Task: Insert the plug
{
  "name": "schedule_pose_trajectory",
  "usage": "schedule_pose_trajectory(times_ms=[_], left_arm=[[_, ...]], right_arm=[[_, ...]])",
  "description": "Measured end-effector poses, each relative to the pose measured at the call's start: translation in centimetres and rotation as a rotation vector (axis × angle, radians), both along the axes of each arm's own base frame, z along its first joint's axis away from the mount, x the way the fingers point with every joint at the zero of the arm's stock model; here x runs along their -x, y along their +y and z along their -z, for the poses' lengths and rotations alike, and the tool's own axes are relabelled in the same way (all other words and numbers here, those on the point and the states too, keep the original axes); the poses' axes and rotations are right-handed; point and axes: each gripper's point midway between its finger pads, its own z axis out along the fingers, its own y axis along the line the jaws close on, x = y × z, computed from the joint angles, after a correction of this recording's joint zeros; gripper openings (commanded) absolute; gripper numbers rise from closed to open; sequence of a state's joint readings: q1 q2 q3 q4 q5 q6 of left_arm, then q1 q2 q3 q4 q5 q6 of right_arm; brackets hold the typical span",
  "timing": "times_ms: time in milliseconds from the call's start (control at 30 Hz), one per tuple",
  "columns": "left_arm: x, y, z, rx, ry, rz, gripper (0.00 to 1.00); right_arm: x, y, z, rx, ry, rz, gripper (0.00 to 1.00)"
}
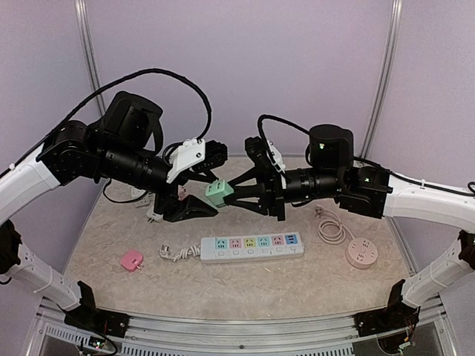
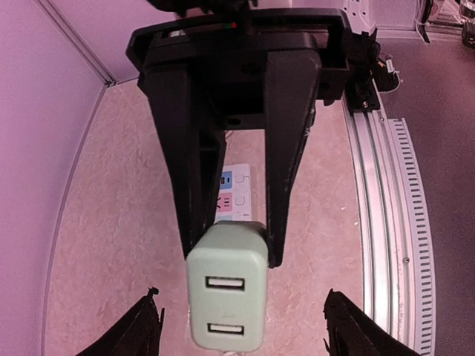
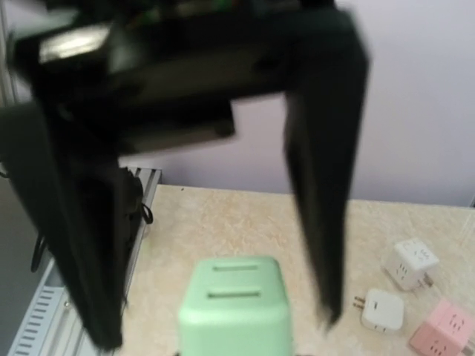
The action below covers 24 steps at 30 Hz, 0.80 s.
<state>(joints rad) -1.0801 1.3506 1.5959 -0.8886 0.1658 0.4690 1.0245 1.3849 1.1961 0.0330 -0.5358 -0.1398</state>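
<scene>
Fingers [image 2: 286, 185] of the right gripper [image 2: 232, 254] pinched the mint-green USB charger plug [image 2: 225, 297] above the power strip [image 1: 252, 248]. The left gripper [image 2: 242, 294] gaped wide either side, not touching.

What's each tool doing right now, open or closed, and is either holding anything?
Left tool: open, fingers spread wide, holding nothing.
Right tool: closed on the green plug, held in mid-air.

No text, brand or number can be read anywhere. The power strip [image 1: 252, 247] shows only coloured socket panels, and the green plug [image 1: 219, 193] above it carries no legible marking.
</scene>
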Motion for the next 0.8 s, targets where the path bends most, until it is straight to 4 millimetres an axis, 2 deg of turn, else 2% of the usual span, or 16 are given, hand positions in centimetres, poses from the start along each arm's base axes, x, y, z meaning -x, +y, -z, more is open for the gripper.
schedule_pose_trajectory(times_ms=[100, 200, 567, 733, 800], left_arm=[[-0.5, 0.6, -0.7, 0.034, 0.021, 0.005, 0.75], [-0.7, 1.0, -1.6, 0.066, 0.028, 0.009, 0.71], [1.7, -0.8, -5.2, 0.181, 0.025, 0.094, 0.41], [2.3, -1.4, -5.6, 0.197, 0.026, 0.106, 0.4], [2.2, -1.6, -5.4, 0.195, 0.028, 0.103, 0.34]], right_arm=[[0.5, -0.6, 0.5, -0.019, 0.016, -0.003, 0.0], [1.2, -1.2, 0.1, -0.072, 0.014, -0.024, 0.0], [2.2, -2.0, -3.3, -0.257, -0.037, -0.061, 0.0], [2.3, -2.1, -3.9, -0.282, -0.046, -0.062, 0.0], [2.3, -2.1, -4.0, -0.285, -0.047, -0.062, 0.0]])
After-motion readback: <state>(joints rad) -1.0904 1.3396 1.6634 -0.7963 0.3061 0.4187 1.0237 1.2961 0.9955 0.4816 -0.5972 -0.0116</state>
